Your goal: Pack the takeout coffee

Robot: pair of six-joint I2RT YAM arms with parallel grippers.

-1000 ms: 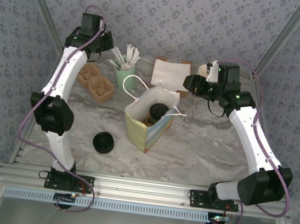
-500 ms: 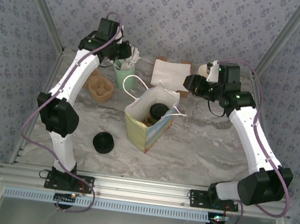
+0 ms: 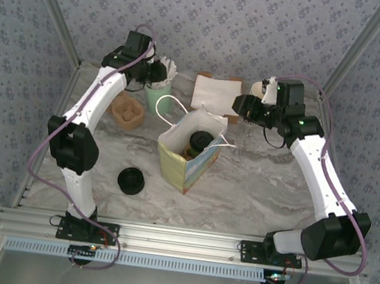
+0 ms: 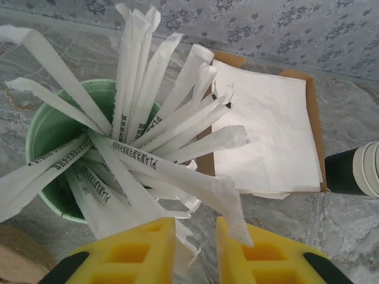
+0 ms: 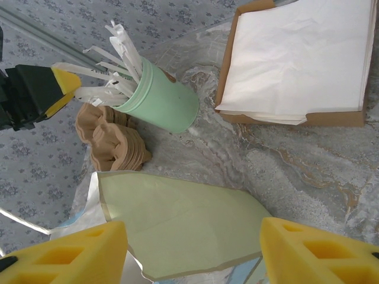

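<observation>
Left gripper (image 4: 195, 239) is hovering right over the mint cup (image 4: 44, 130), which is stuffed with white paper-wrapped sticks (image 4: 172, 77). Its yellow fingers are standing a small way apart. A couple of stick ends are poking into the gap, and I can't tell whether either finger is touching one. Just beyond that gripper, off to its right, white napkins (image 4: 266, 130) are lying stacked in a brown cardboard tray (image 4: 314, 118).

Right gripper (image 5: 190, 236) is hanging with fingers spread wide, pinching nothing, above the far edge of the paper bag (image 3: 186, 162). The bag's pale green panel is showing between the two fingers in the wrist view. Ahead of this gripper the mint cup is standing on the bench (image 3: 261, 186), with brown pulp cup carriers (image 5: 115, 145) just beside it.

The takeout coffee (image 3: 200, 142) is sitting inside the open bag, just on the near side of the right gripper and well apart from the left one. Its black lid and a bit of its side are showing.

A black round thing (image 3: 131, 180) is sitting on the bench on the bag's near side, well apart from both grippers. Can't tell what it is.
</observation>
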